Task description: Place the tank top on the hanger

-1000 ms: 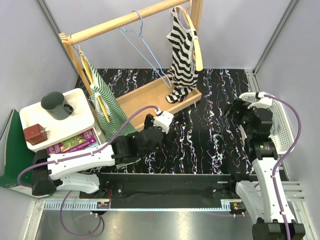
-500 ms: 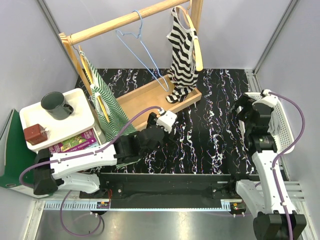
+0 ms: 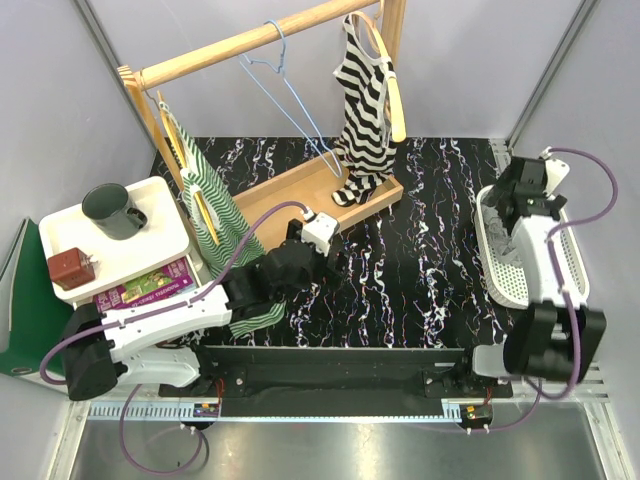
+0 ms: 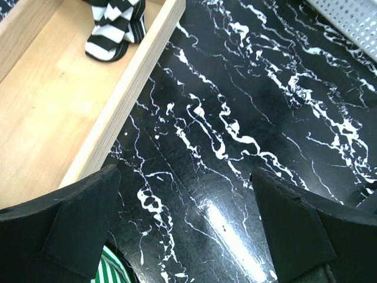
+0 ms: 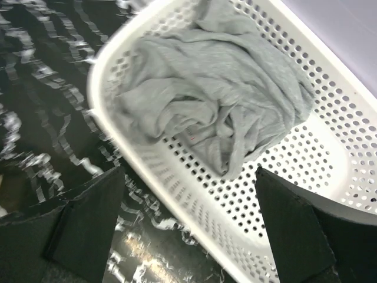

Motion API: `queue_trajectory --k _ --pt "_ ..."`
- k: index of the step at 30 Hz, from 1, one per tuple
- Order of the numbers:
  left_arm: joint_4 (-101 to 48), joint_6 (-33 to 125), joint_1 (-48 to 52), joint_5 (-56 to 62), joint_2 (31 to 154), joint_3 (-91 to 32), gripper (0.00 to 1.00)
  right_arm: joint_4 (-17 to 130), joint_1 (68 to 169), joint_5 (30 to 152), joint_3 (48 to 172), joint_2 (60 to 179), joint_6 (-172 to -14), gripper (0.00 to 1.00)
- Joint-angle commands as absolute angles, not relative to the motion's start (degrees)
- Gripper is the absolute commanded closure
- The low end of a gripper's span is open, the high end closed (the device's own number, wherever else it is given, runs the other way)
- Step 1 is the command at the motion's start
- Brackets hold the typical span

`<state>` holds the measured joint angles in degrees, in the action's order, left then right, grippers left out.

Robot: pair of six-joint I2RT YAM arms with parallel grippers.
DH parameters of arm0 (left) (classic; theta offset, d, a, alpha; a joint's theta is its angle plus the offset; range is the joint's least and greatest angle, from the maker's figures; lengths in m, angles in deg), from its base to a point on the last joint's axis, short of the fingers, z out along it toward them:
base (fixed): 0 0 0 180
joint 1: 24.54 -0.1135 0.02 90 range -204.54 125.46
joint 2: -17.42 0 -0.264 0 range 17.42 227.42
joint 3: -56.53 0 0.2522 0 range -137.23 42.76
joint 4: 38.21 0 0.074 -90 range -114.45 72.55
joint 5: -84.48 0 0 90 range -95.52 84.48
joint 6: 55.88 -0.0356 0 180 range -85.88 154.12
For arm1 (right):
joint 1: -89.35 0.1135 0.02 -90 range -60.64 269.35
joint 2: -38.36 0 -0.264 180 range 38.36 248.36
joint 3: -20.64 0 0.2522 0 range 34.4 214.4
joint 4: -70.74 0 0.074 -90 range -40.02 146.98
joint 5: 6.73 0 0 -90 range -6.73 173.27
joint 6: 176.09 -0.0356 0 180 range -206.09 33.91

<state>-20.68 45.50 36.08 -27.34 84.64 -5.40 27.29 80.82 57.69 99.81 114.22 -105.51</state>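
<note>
Tank top (image 5: 206, 106) lies crumpled in the far end of the white basket (image 5: 330, 153), which sits at the right edge of the table (image 4: 247, 88). Right gripper (image 5: 188, 194) hovers just above the basket's left rim, fingers (image 5: 88, 218) spread wide, holding nothing and not touching the cloth. Hanger (image 3: 293, 98) hangs bare by its hook from the wooden rail (image 3: 220, 48) at the far side, well apart from the tank top. Black-and-white top (image 3: 365, 110) hangs to its right, its hem resting in the wooden tray (image 4: 53, 106). Left gripper (image 4: 185, 200) is over bare table just beside the tray's near edge, fingers wide apart, empty. Green striped top (image 3: 215, 215) hangs at the rack's left end.
</note>
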Motion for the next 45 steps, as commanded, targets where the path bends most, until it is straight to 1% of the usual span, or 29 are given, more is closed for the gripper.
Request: queue_trajectory --k 1,7,10,15,18,24,26,28,29,30,32,33,34,36,37,43,45 --pt "-24.6 44.4 35.9 -28.4 82.6 -6.1 0.01 25.6 76.4 61.3 106.9 124.5 -107.2 0.0" --pt "-24.6 44.1 34.9 -31.5 78.8 -4.0 0.01 27.1 74.2 62.2 113.0 136.2 -107.0 0.0" --pt "-24.6 44.3 33.0 -32.1 77.5 -2.9 0.01 28.1 72.3 65.2 115.1 140.4 -107.9 0.0" --pt "-22.3 46.0 31.2 -32.9 76.2 -2.5 0.01 30.9 71.3 64.8 115.9 145.1 -107.5 0.0" --pt "-21.9 46.8 30.6 -34.0 75.5 -1.9 0.01 31.4 69.8 66.7 116.2 149.0 -108.6 0.01" --pt "-18.0 46.8 30.0 -35.7 75.0 -2.9 0.01 34.2 69.1 69.6 114.8 152.7 -109.7 0.0" --pt "-17.1 46.6 29.9 -36.4 74.3 -3.0 0.01 34.6 69.1 71.0 115.0 153.8 -108.8 0.03" --pt "-16.7 46.6 29.6 -37.2 73.7 -2.8 0.01 34.7 69.1 72.5 115.0 155.0 -108.2 0.11" --pt "-16.6 46.6 29.5 -37.5 72.9 -2.3 0.01 34.7 69.1 72.7 115.0 155.1 -108.1 0.17" --pt "-16.6 46.7 29.4 -38.1 72.4 -2.1 0.01 34.9 69.1 73.5 114.4 154.4 -107.7 0.38" --pt "-16.3 47.0 29.3 -38.6 71.0 -1.3 0.01 35.7 69.1 74.4 113.3 152.6 -107.4 0.62" --pt "-16.3 47.2 29.2 -39.2 70.4 -1.0 0.01 36.1 69.1 74.5 112.5 150.4 -106.8 0.7" --pt "-16.4 47.7 29.2 -39.4 69.9 -0.6 0.01 36.1 69.1 74.3 112.4 149.2 -106.7 0.81" --pt "-16.7 47.9 28.9 -39.5 68.3 0.6 0.01 35.5 69.1 74.1 112.1 145.3 -105.7 0.92" --pt "-17.2 48.1 28.8 -39.4 67.6 1.4 0.01 35.1 69.1 74.1 112.1 143.8 -105.5 1.0" --pt "-17.5 48.0 28.5 -37.3 67.7 1.3 0.01 32.3 69.1 76.5 113.0 130.4 -105.4 1.0" --pt "-17.7 47.9 28.5 -36.6 68.0 1.2 0.01 31.3 69.1 79.6 113.6 125.1 -105.6 1.0"
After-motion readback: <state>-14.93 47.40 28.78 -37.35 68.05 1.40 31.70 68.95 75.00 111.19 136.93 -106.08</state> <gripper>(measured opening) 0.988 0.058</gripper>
